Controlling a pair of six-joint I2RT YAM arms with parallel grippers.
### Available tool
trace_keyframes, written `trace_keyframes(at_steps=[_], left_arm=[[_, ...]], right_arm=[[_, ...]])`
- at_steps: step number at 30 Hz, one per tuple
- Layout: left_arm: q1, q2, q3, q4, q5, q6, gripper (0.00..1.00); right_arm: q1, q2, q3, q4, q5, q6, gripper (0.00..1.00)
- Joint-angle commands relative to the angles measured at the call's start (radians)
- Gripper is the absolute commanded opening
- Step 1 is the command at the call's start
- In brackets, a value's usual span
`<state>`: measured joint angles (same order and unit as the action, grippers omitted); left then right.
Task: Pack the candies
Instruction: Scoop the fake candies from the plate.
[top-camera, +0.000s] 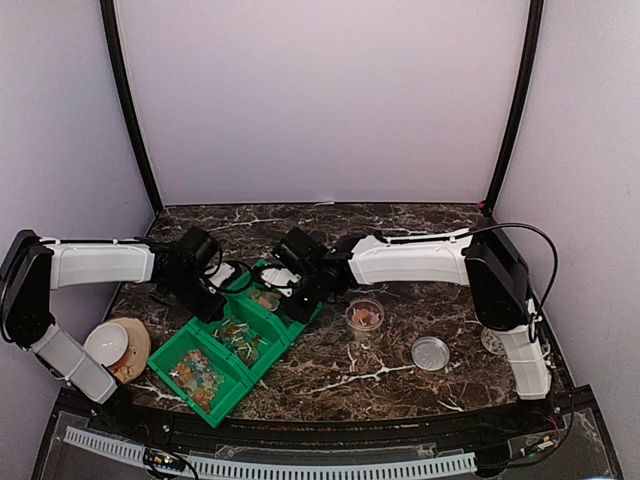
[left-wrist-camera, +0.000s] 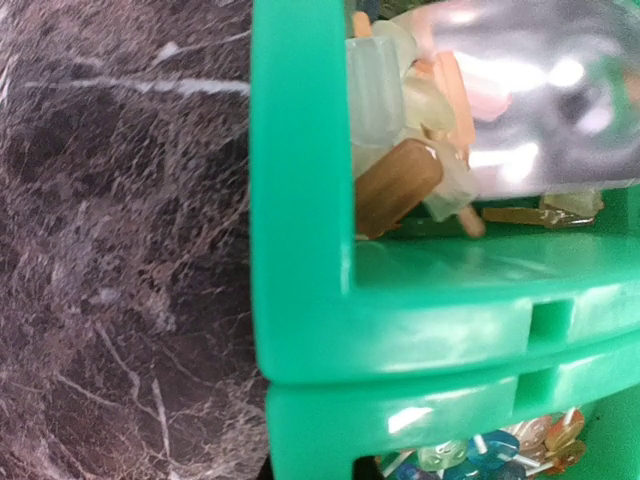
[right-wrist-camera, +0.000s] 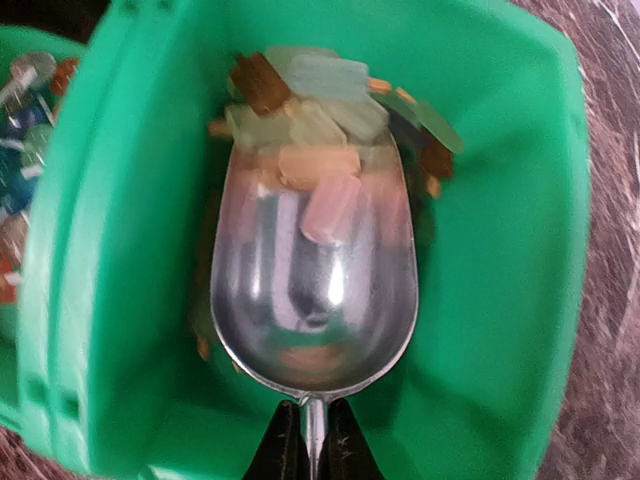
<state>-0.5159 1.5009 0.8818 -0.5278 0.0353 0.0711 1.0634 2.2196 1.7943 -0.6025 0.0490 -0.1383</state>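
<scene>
Three green bins stand joined in a slanting row; the far bin (top-camera: 290, 312) (right-wrist-camera: 500, 250) holds pale green, orange, pink and brown candies (right-wrist-camera: 310, 110) (left-wrist-camera: 420, 150). My right gripper (right-wrist-camera: 313, 445) (top-camera: 303, 280) is shut on the thin handle of a metal scoop (right-wrist-camera: 315, 290) (left-wrist-camera: 540, 90), whose bowl lies in that bin with its tip pushed into the candies and a few pieces on it. My left gripper (top-camera: 207, 292) sits at the far bin's left corner (left-wrist-camera: 400, 320); only its fingertips show in its own view. More candies (top-camera: 235, 340) fill the middle bin and the near bin (top-camera: 200, 375).
A small clear tub (top-camera: 364, 320) with a few sweets in it stands right of the bins, its round lid (top-camera: 431, 352) lying further right. A white bowl (top-camera: 108, 343) on a tan disc sits at the table's left edge. Dark marble shows left of the bin (left-wrist-camera: 120, 250).
</scene>
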Motion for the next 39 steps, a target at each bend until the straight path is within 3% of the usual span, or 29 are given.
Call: trace_keyframes(at_steps=[1, 6, 11, 20, 39], left_arm=[[-0.039, -0.099, 0.040, 0.186, 0.141, 0.054, 0.00], [-0.038, -0.111, 0.029, 0.194, 0.134, 0.045, 0.00], [-0.037, -0.099, 0.035, 0.172, 0.079, 0.021, 0.00], [-0.010, -0.084, 0.032, 0.171, 0.099, -0.008, 0.00], [0.000, -0.067, 0.026, 0.167, 0.099, -0.028, 0.00]], right_arm=[[0.033, 0.084, -0.114, 0.122, -0.187, 0.054, 0.00], [0.033, 0.032, -0.216, 0.308, -0.178, 0.100, 0.00], [0.033, 0.013, -0.247, 0.349, -0.098, 0.119, 0.00], [0.033, -0.119, -0.458, 0.563, 0.001, 0.148, 0.00], [0.025, -0.287, -0.684, 0.731, 0.141, 0.196, 0.00]])
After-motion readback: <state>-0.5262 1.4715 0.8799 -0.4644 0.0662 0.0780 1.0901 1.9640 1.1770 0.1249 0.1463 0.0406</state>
